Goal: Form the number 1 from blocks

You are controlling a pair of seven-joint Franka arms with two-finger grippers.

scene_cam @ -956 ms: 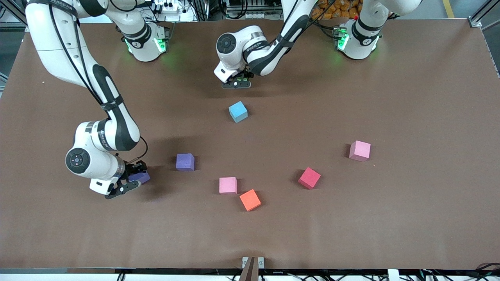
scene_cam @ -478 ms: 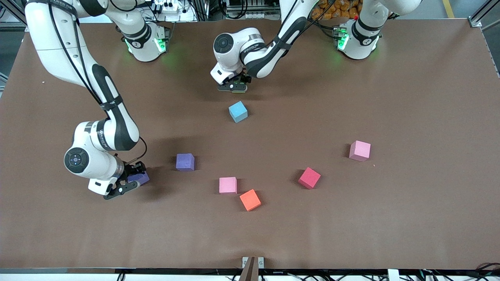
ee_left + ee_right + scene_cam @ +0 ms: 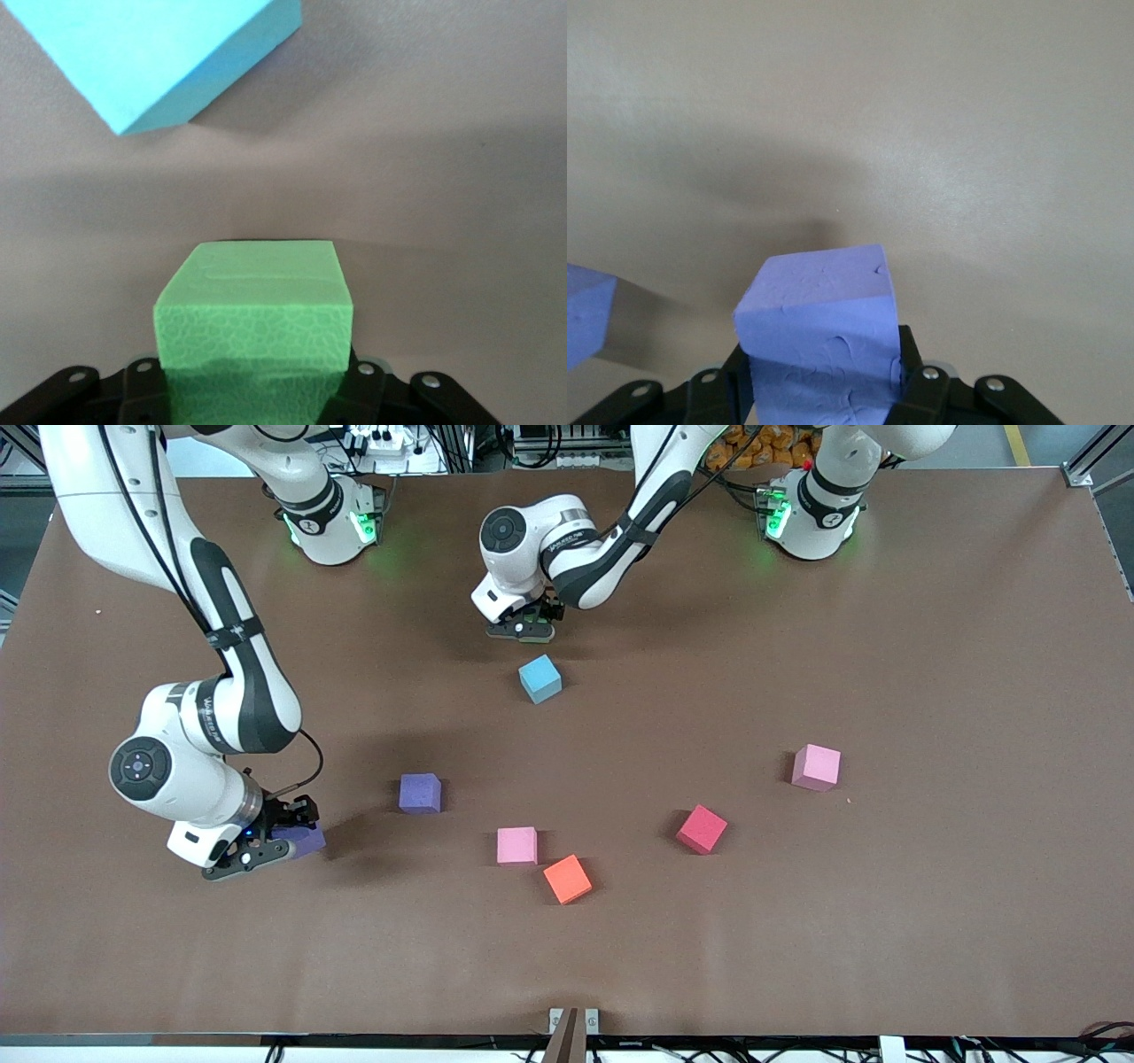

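My left gripper is shut on the green block and hangs low over the table, close to the light blue block, which also shows in the left wrist view. My right gripper is shut on a purple block toward the right arm's end of the table; the right wrist view shows this block between the jaws. A second purple block rests on the table and shows at the edge of the right wrist view. The crimson red block lies toward the left arm's end.
Two pale pink cubes lie on the brown table: one beside an orange cube, the other toward the left arm's end. The loose cubes lie spread apart.
My right gripper has carried the purple block a short way toward the right arm's end of the table. My left gripper with the green block has shifted slightly toward the light blue block.
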